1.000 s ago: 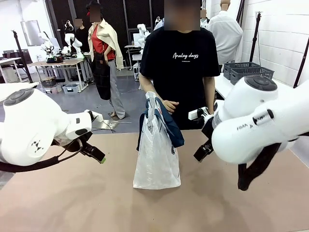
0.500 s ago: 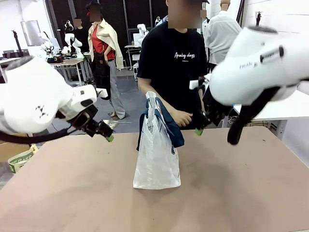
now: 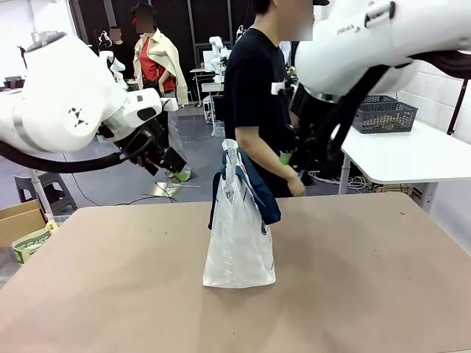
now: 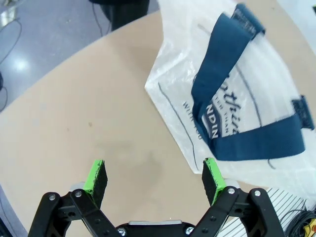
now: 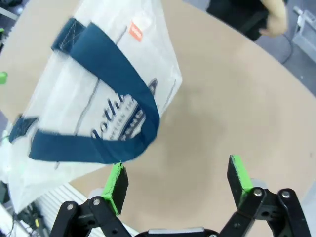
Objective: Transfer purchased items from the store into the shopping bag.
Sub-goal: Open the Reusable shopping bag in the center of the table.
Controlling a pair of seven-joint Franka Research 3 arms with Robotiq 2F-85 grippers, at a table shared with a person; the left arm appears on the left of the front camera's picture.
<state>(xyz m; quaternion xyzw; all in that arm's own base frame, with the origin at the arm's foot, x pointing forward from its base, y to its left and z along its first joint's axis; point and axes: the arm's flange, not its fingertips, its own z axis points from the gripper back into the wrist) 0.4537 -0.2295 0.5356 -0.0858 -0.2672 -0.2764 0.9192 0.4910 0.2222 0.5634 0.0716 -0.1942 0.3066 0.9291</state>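
Your left end effector (image 4: 153,168): wide, empty | your right end effector (image 5: 177,169): wide, empty | bag (image 3: 239,246): upright on table (image 3: 368,279)

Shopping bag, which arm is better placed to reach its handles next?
Probably left. The open left gripper looks at bare table beside the shopping bag, straps nearby. The right gripper, also open, hangs near the person's hand.

Tan table (image 3: 368,279), shopping bag (image 3: 239,243) upright at ctr
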